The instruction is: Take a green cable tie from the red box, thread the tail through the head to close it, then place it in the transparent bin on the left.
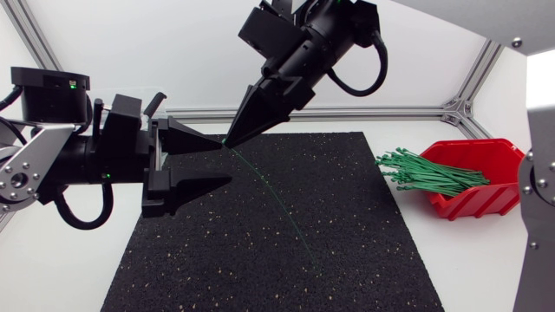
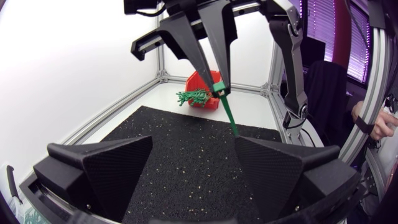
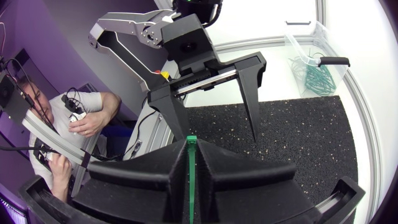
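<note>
**Two arms meet over the mat, one tie between them**

From where I stand, the black mat [image 1: 286,234] takes up most of the white table. The left arm [image 1: 52,147] comes in low from its side. Its left gripper [image 1: 225,161] hangs over the mat's far left corner with both fingers spread wide, nothing between them. The right arm [image 1: 338,35] slants down from above. The right gripper [image 1: 230,136] has its fingers pressed together into one point, pinching the green cable tie [image 2: 230,117] near its head.

That point sits just beside the tip of the left gripper's upper finger. I cannot tell whether they touch.

The red box [image 1: 481,201] stands off the mat on the right arm's side, tipped toward the mat. A bundle of green ties [image 1: 425,171] spills out of its open front. The transparent bin [image 3: 292,42] is over by the left arm, past the mat's corner, with some green ties [image 3: 314,74] lying in it.

The held tie runs from the pinch in a long thin curve, down and across the middle of the mat. Its tail is too fine to tell whether it rests on the surface.
</note>
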